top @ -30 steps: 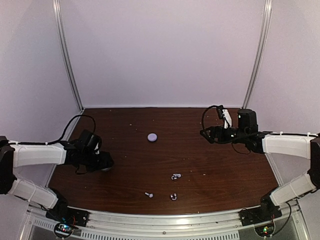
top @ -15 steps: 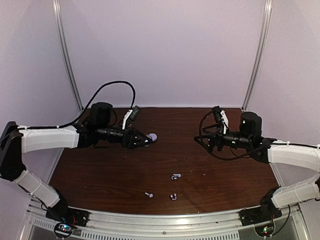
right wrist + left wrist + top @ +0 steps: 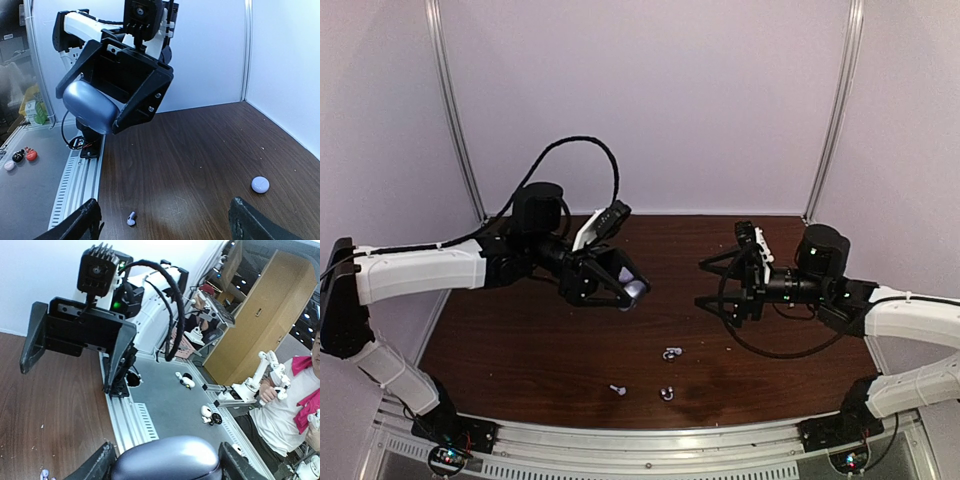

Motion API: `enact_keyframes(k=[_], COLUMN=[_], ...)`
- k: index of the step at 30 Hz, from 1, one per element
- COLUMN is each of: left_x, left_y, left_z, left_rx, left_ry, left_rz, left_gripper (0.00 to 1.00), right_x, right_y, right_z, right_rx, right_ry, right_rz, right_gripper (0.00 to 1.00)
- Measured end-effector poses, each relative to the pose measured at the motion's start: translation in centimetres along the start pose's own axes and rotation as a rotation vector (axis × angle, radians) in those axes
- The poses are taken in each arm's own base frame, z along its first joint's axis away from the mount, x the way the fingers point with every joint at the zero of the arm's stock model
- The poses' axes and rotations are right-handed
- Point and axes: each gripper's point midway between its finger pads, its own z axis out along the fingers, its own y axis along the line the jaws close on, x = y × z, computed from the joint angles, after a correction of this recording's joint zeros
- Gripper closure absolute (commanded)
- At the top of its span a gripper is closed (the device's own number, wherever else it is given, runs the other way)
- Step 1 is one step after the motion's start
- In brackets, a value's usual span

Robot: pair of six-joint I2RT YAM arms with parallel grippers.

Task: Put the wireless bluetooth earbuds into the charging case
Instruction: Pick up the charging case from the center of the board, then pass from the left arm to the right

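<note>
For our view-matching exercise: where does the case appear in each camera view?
Top external: case near the centre.
Left wrist: bottom centre, close up.
Right wrist: upper left.
Shared landmark: the left gripper clamped on it, in all three.

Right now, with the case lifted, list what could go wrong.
The charging case is pinched by its smooth rounded sides in the left gripper, above the table; it could slip and fall. The right gripper, open, faces it; a misjudged approach might knock it loose. The earbuds lie scattered on the table; a low arm could sweep them.
</note>
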Motion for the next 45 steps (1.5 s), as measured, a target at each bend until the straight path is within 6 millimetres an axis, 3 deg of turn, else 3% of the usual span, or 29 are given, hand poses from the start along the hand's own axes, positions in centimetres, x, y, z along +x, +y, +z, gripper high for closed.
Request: enact_keyframes(k=[5,10,16,22,32,36,45], left_x=[-0.3,0.0,0.3,0.4,1.3,1.7,2.6], left_y=[-1.7,-1.5,-1.3,-2.1,-2.8,-3.3,-3.9], left_z=[0.7,1.0,1.2,1.9,3.1,3.8,5.0], left_rx=[0.078,0.101,0.1,0.136,0.236,0.278,0.324], left_ry=[0.021,0.036,0.043,0.055,0.101,0.12,0.154], left_rz=[0.021,-0.001,0.001,0.017,-0.012,-0.02,-0.045], left_gripper=[0.59,0.59,0.59,0.59,0.59,0.59,0.59], right_x=[-2.1,-4.3,-4.5,-4.8,-7.2,-6.5,-2.1], right_y=[2.8,4.9,4.9,5.6,11.4,12.4,12.5], right_z=[0.6,0.7,0.8,0.9,2.1,2.8,4.6], right_rx=[-0.074,-0.121,-0.109,-0.127,-0.267,-0.291,-0.289], right_ry=[-0.017,-0.042,-0.039,-0.05,-0.062,-0.031,0.114], right_rz=[-0.07,-0.134,-0.138,-0.163,-0.297,-0.32,-0.339], right_gripper=[0.13,0.14,0.13,0.23,0.27,0.29,0.39])
